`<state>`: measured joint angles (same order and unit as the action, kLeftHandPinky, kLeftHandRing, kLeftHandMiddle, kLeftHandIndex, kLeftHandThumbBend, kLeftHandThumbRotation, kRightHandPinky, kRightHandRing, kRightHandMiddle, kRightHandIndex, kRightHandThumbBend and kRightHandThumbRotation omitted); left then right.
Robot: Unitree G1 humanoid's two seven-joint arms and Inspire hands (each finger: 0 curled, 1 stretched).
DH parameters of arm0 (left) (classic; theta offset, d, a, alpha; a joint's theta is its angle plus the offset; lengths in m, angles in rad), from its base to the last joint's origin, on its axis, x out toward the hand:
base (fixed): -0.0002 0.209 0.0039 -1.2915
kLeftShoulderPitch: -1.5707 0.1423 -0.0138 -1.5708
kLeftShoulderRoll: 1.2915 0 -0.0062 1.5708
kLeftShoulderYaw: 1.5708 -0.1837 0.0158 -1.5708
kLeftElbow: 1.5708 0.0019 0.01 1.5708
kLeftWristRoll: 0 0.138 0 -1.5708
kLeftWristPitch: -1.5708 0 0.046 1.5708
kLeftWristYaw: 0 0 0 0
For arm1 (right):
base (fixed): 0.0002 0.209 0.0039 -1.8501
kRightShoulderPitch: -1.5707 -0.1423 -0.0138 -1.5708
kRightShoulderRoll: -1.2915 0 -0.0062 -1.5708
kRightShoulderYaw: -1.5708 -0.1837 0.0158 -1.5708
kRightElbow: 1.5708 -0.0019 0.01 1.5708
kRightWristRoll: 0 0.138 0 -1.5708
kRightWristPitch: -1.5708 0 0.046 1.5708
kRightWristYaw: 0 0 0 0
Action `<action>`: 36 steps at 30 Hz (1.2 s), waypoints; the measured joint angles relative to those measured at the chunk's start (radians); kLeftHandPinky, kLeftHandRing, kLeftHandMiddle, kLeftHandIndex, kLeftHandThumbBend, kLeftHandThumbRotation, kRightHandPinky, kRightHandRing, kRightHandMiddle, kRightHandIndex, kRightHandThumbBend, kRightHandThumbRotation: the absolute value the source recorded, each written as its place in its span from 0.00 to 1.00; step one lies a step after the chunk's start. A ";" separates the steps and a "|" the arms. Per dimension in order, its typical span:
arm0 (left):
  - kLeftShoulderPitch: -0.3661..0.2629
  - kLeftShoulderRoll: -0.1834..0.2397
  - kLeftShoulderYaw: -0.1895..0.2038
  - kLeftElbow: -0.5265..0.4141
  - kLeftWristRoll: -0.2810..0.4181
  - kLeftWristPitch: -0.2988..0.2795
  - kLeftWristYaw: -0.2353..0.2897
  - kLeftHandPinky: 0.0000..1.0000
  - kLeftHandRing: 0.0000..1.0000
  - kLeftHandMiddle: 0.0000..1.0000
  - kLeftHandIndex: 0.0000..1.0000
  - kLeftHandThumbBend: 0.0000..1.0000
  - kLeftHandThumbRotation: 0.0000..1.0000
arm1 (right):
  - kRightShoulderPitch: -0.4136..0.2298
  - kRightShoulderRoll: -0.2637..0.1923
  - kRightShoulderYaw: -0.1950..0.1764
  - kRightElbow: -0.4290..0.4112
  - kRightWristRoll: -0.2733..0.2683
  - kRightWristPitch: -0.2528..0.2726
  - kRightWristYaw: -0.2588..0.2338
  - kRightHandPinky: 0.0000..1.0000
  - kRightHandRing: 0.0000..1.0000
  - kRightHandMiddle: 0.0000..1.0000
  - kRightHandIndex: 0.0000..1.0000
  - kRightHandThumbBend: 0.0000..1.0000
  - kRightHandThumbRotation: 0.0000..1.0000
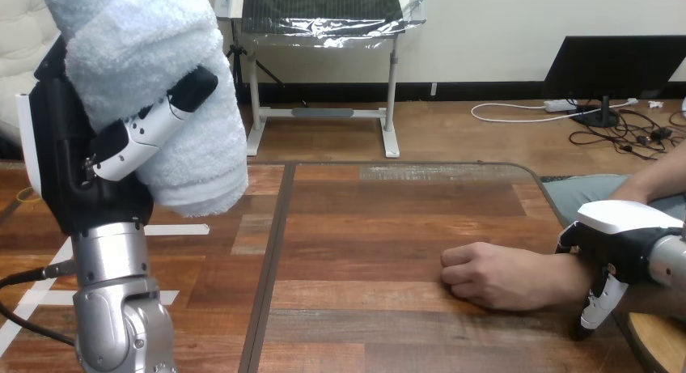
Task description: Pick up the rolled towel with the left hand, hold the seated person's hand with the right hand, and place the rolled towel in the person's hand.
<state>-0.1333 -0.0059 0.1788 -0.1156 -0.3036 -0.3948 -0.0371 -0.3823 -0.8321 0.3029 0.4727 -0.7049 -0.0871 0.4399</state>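
At the left of the worktop (364,227), the robot's left arm stood nearly upright, its silver forearm rising from the near edge. The left hand (57,146) was lifted high above the wood, palm turned inward. Its fingers (150,126) were curled tightly round the rolled towel (154,65), a fat white roll that leaned down to the right from the top of the grip, well clear of the surface.

A broad stretch of open brown planks lay between the raised towel and the right side.

Further right, the person's hand (493,276) rested on the worktop in a loose fist, knuckles pointing left, near the right edge. The robot's right hand (623,223) came in from that side, draped over the person's wrist (570,280) with its white back uppermost. One of its fingers (597,302) curled down the wrist's near side, clasping it.
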 measured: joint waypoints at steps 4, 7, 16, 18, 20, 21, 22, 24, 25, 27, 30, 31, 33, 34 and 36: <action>0.000 0.000 0.000 0.000 0.000 0.000 0.000 0.22 0.27 0.34 0.38 0.53 0.00 | 0.000 0.000 0.000 0.000 0.000 0.000 0.000 0.28 0.42 0.54 0.67 0.93 0.09; 0.000 0.000 0.000 0.000 0.000 0.000 0.000 0.22 0.27 0.34 0.38 0.53 0.00 | 0.000 0.000 0.000 -0.001 0.001 0.000 -0.001 0.32 0.48 0.59 0.68 0.93 0.10; 0.000 0.000 0.000 0.000 0.000 0.000 0.001 0.22 0.27 0.34 0.38 0.54 0.00 | 0.002 -0.001 0.000 -0.001 0.001 -0.014 -0.028 0.47 0.68 0.72 0.71 0.95 0.16; 0.000 0.000 0.000 0.000 0.000 0.000 0.001 0.22 0.27 0.34 0.38 0.54 0.00 | 0.003 -0.001 0.000 -0.001 0.001 -0.021 -0.039 0.50 0.71 0.75 0.73 0.95 0.18; 0.000 0.000 0.000 0.000 0.000 0.000 0.001 0.22 0.27 0.34 0.38 0.54 0.00 | 0.005 -0.002 -0.001 0.000 0.001 -0.029 -0.049 0.51 0.72 0.76 0.73 0.95 0.19; 0.000 0.000 0.000 0.000 0.000 0.000 0.001 0.22 0.27 0.34 0.38 0.54 0.00 | 0.005 -0.002 -0.001 0.001 0.001 -0.034 -0.054 0.51 0.72 0.76 0.74 0.95 0.20; 0.000 0.000 0.000 0.000 0.000 0.000 0.001 0.22 0.27 0.34 0.38 0.54 0.00 | 0.006 -0.003 -0.001 0.001 0.001 -0.038 -0.058 0.51 0.73 0.76 0.74 0.96 0.21; 0.000 0.000 0.000 0.000 0.000 0.000 0.001 0.22 0.27 0.34 0.39 0.54 0.00 | 0.008 -0.004 -0.001 0.001 0.001 -0.045 -0.065 0.52 0.73 0.77 0.76 0.96 0.23; 0.000 0.000 0.000 0.000 0.000 0.000 0.001 0.22 0.27 0.34 0.39 0.54 0.00 | 0.009 -0.004 -0.001 0.001 0.001 -0.049 -0.068 0.52 0.73 0.78 0.76 0.96 0.24; 0.000 0.000 -0.001 0.000 0.000 0.000 0.001 0.22 0.27 0.34 0.39 0.54 0.00 | 0.010 -0.006 -0.001 0.003 0.001 -0.057 -0.075 0.53 0.74 0.79 0.78 0.98 0.25; 0.000 0.000 -0.001 0.000 -0.001 0.000 0.001 0.22 0.27 0.34 0.39 0.54 0.00 | 0.014 -0.008 -0.001 0.004 0.001 -0.067 -0.085 0.53 0.75 0.80 0.79 0.99 0.27; 0.000 0.000 -0.001 0.000 -0.001 0.000 0.001 0.22 0.27 0.34 0.39 0.54 0.00 | 0.015 -0.008 -0.001 0.004 0.001 -0.070 -0.088 0.53 0.75 0.80 0.79 0.99 0.27; 0.000 0.000 -0.001 0.000 0.000 0.000 0.001 0.22 0.27 0.34 0.38 0.54 0.00 | 0.017 -0.009 -0.001 0.004 0.001 -0.074 -0.093 0.53 0.75 0.80 0.80 1.00 0.28; 0.000 0.000 -0.001 0.000 0.000 0.000 0.001 0.22 0.27 0.34 0.38 0.54 0.00 | 0.017 -0.010 -0.001 0.004 0.001 -0.075 -0.094 0.53 0.75 0.81 0.81 1.00 0.28; 0.000 0.000 -0.001 0.000 0.000 0.000 0.001 0.22 0.28 0.34 0.38 0.53 0.00 | 0.019 -0.011 -0.001 0.004 0.001 -0.076 -0.098 0.56 0.77 0.81 0.82 1.00 0.28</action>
<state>-0.1333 -0.0061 0.1782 -0.1156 -0.3039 -0.3948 -0.0361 -0.3632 -0.8431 0.3021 0.4770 -0.7042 -0.1635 0.3414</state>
